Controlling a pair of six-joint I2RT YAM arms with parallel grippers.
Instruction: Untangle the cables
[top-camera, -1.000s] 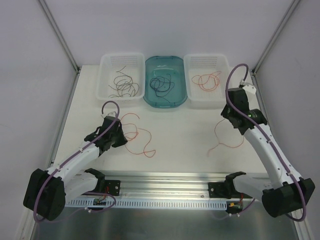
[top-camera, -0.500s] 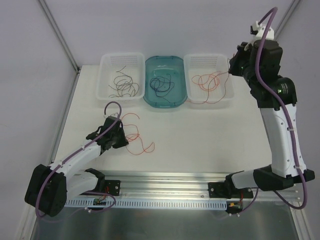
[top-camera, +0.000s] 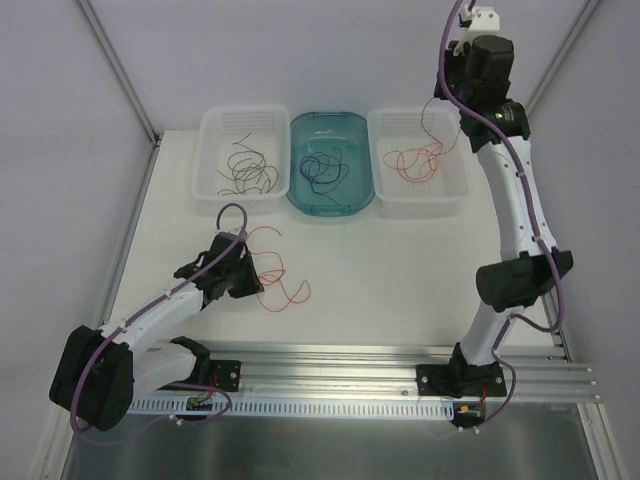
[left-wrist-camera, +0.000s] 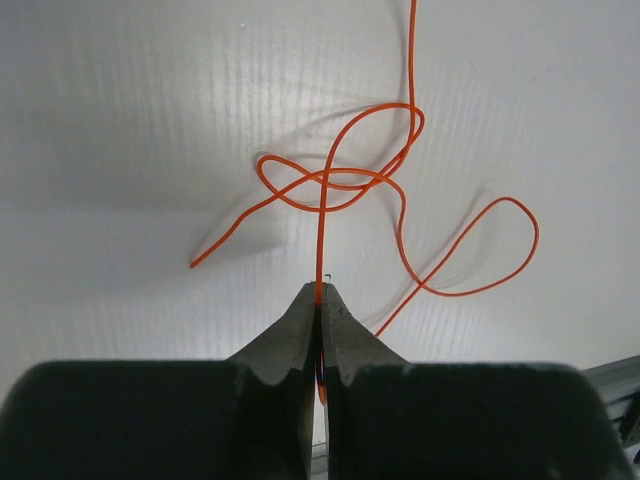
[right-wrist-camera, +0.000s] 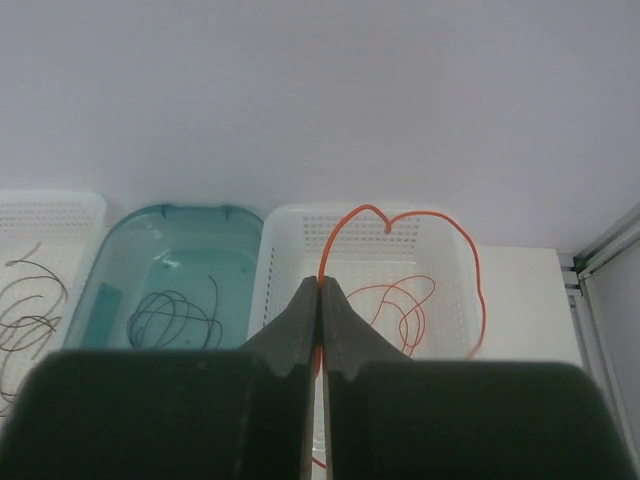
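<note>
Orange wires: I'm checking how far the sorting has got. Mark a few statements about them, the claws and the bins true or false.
1. The left claw is shut on a looped orange wire that lies on the table. True.
2. The right claw is open and empty. False: it is shut on a dangling orange wire, held up above the right white basket.
3. The teal bin holds orange wires. False: it holds black-blue wires.
4. The left white basket holds dark wires. True.
5. The right white basket is empty. False: sorted orange wires lie in it.
</note>
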